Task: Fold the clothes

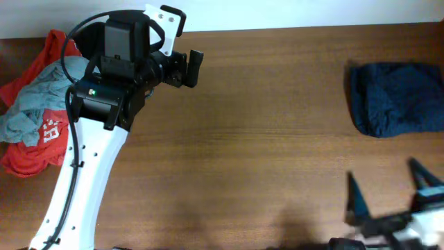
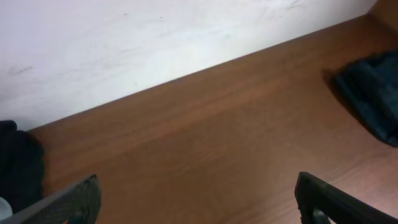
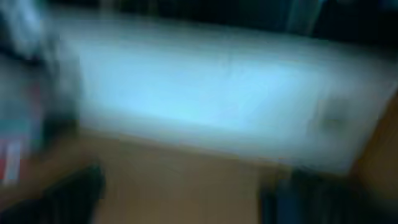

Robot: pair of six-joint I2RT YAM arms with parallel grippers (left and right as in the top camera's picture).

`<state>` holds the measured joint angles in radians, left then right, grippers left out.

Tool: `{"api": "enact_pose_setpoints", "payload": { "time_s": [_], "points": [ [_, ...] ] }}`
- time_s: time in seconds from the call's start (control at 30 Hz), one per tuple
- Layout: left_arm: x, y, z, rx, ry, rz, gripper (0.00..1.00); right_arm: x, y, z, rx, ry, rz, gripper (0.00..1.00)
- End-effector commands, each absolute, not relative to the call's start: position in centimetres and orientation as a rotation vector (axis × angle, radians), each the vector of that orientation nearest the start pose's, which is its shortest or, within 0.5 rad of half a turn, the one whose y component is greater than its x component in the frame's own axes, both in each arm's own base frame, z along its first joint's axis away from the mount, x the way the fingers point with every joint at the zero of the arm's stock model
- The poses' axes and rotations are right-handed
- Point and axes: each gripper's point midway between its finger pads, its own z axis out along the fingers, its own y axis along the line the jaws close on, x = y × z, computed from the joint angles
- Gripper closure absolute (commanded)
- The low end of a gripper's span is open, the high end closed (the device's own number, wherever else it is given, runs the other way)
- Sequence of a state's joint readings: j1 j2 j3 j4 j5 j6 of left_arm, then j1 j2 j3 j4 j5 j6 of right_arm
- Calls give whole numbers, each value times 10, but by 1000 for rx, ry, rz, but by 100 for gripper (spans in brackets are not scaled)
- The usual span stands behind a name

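The dark navy garment (image 1: 397, 98) lies in a compact folded bundle at the table's far right; it also shows at the right edge of the left wrist view (image 2: 375, 93). My left gripper (image 1: 193, 68) is open and empty at the back left, far from the garment; its two fingertips (image 2: 198, 198) frame bare wood. My right gripper (image 1: 388, 186) is open and empty near the front right edge, below the garment. The right wrist view is heavily blurred.
A pile of red, grey and black garments (image 1: 31, 118) lies at the far left edge. The brown wooden table (image 1: 263, 153) stretches between the pile and the navy bundle. A white wall (image 2: 155, 43) runs behind the table's back edge.
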<state>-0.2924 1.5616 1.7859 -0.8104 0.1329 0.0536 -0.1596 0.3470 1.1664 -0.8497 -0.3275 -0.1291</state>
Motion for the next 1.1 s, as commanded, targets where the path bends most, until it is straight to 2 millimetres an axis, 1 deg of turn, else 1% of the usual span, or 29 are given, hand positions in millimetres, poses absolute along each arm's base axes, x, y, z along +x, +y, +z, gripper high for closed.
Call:
{"api": "enact_pose_setpoints", "payload": {
  "time_s": [0.0, 0.07, 0.13, 0.2, 0.23, 0.33, 0.47, 0.73, 0.8, 0.83, 0.87, 1.07],
  "points": [
    [422, -149, 357, 460, 2110, -270, 1, 181, 27, 352, -253, 1622, 25, 1],
    [422, -149, 357, 460, 2110, -270, 1, 201, 28, 329, -268, 1597, 34, 1],
    [422, -149, 357, 460, 2110, -270, 1, 215, 34, 310, -308, 1552, 63, 1],
    [422, -149, 357, 460, 2110, -270, 1, 224, 41, 292, -348, 1501, 87, 1],
    [422, -149, 357, 460, 2110, -270, 1, 229, 46, 279, -372, 1451, 96, 1],
    [422, -149, 357, 460, 2110, -270, 1, 232, 50, 258, -385, 1413, 100, 1],
    [422, -149, 357, 460, 2110, -270, 1, 233, 49, 230, -375, 1435, 103, 1],
    [422, -149, 357, 460, 2110, -270, 1, 242, 22, 194, -243, 1510, -10, 1],
    [422, -149, 357, 460, 2110, -270, 1, 243, 15, 177, -214, 1581, -28, 2],
    [422, -149, 357, 460, 2110, -270, 1, 243, 14, 164, -207, 1634, -26, 1],
    [422, -149, 357, 460, 2110, -270, 1, 242, 14, 157, -204, 1663, -13, 1],
    [422, -149, 357, 460, 2110, -270, 1, 242, 14, 158, -204, 1661, -13, 1]
  ]
}}
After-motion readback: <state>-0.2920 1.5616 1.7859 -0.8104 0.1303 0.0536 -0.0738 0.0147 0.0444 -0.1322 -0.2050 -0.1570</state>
